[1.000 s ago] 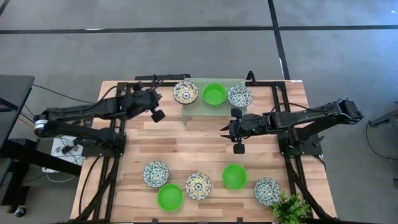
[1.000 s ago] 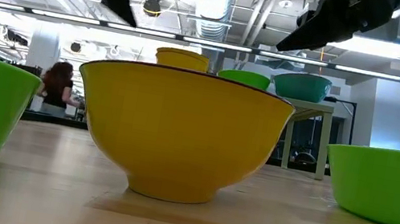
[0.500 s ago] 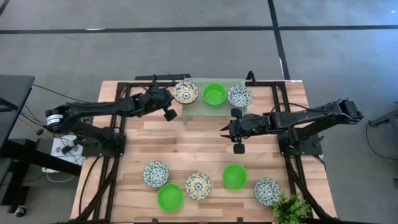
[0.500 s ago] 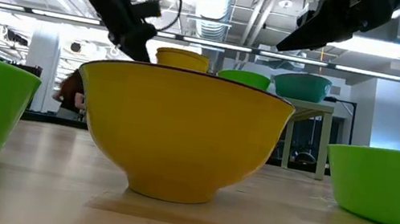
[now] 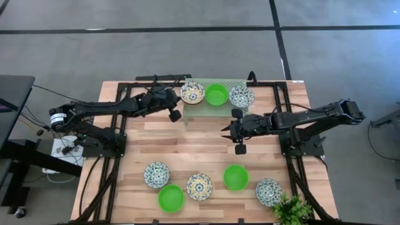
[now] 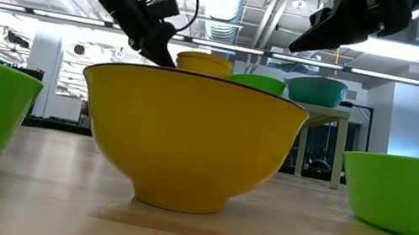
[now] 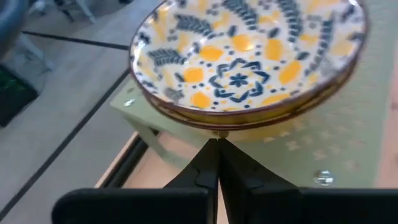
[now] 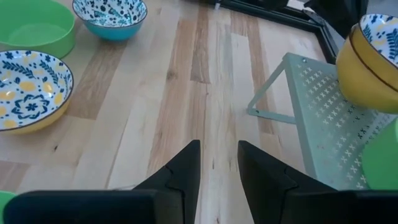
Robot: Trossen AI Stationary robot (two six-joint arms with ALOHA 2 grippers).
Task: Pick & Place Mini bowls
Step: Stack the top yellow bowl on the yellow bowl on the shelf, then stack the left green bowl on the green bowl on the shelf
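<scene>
Four mini bowls stand on a green perforated rack at the far edge: two yellow-patterned ones in a stack, a plain green one and a blue-green patterned one. Several more stand on the near half of the table, among them a green bowl and a yellow-centred one. My left gripper is shut at the left side of the yellow-patterned stack. My right gripper hovers open over the table's middle. My left gripper has its shut fingertips against the outer wall of the yellow-patterned stack, just under the rim on its left side. The fingers come slanting from the table's left and near side. The stack stands upright on the rack.
A leafy plant sits at the near right corner. Bare wood lies between the rack and the near row of bowls. In the low view a yellow bowl and green bowls stand close to the camera.
My left gripper has moved toward the table's right and come up against the yellow-patterned stack. That stack has slid a little to the right along the rack, toward the green bowl. My right arm has kept still.
</scene>
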